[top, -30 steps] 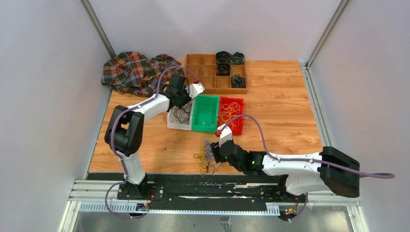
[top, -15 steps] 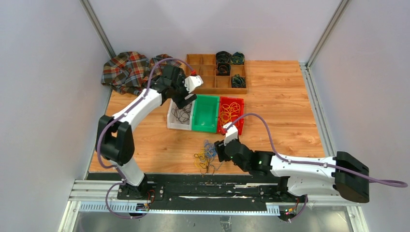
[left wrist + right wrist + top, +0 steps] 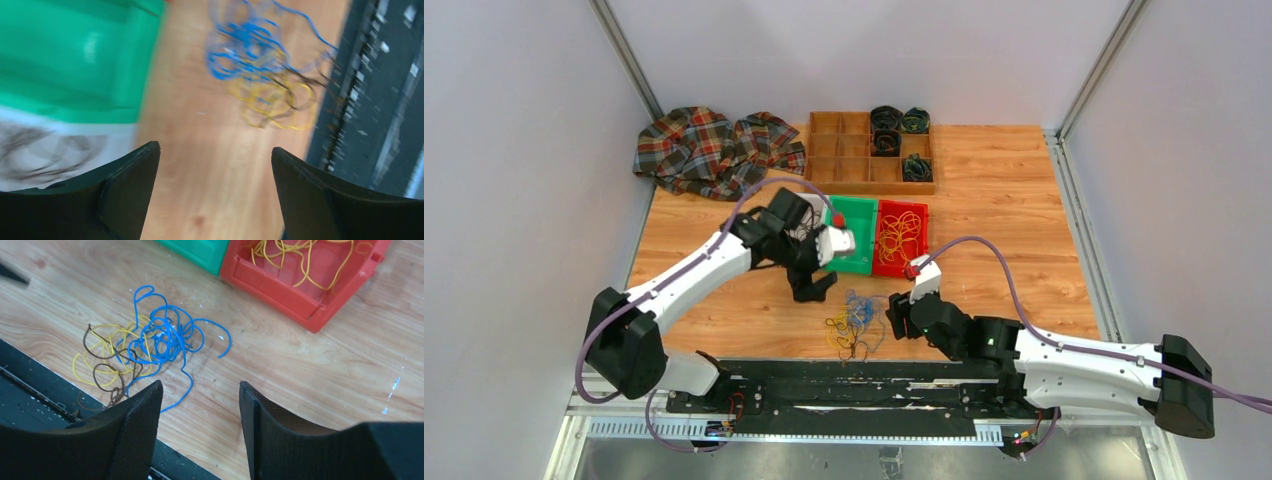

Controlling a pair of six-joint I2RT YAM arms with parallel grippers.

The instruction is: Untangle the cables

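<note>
The cables (image 3: 852,325) lie as a small clump of blue, yellow and dark brown loops on the wooden table near its front edge. My left gripper (image 3: 814,287) hovers just behind and left of them, open and empty. The blurred left wrist view shows the cables (image 3: 260,70) ahead of the left gripper (image 3: 215,148), over bare wood. To the right of the clump my right gripper (image 3: 892,318) is also open and empty. In the right wrist view the cables (image 3: 145,347) lie ahead and left of the right gripper (image 3: 200,384), one blue strand trailing toward its left finger.
Behind the clump stand a green bin (image 3: 856,240) and a red bin (image 3: 902,235) holding yellow cords; a white bin (image 3: 50,145) with black wires is left of the green one. At the back are a wooden compartment tray (image 3: 844,150) with dark coils and a plaid cloth (image 3: 709,150). A black rail (image 3: 854,378) lines the front edge.
My left arm has swung from over the white bin forward to beside the clump, its gripper now open. The right gripper has drawn back slightly to the right.
</note>
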